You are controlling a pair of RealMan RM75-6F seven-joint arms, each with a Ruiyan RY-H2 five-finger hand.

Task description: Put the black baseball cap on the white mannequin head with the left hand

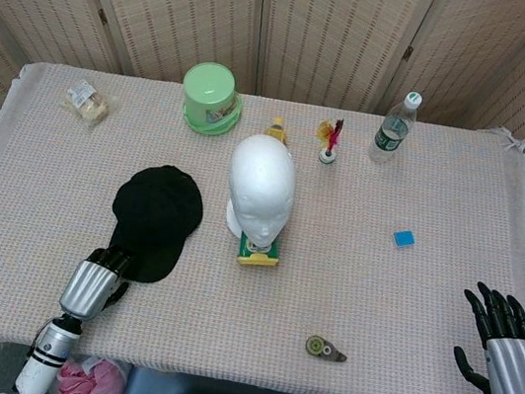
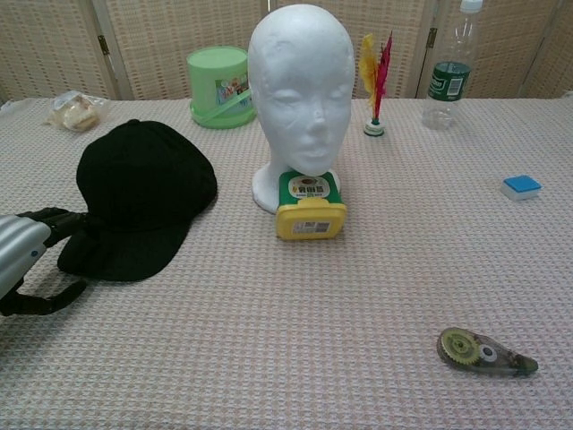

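The black baseball cap (image 1: 156,215) (image 2: 143,193) lies flat on the table, left of the white mannequin head (image 1: 260,189) (image 2: 302,81), its brim toward the table's front edge. The mannequin head stands upright and bare. My left hand (image 1: 92,285) (image 2: 22,255) is at the brim's front-left corner; its dark fingers (image 2: 55,221) touch the brim's edge while the thumb lies apart on the cloth. Nothing is gripped. My right hand (image 1: 504,345) hovers open near the table's front right corner, fingers spread; the chest view does not show it.
A yellow-green box (image 1: 259,251) (image 2: 310,206) sits against the mannequin's base. Along the back stand a green bucket (image 1: 211,97), a feather shuttlecock (image 1: 330,143) and a bottle (image 1: 394,128); a snack bag (image 1: 87,101) lies far left. A blue block (image 1: 404,238) and a tape dispenser (image 1: 325,349) lie to the right.
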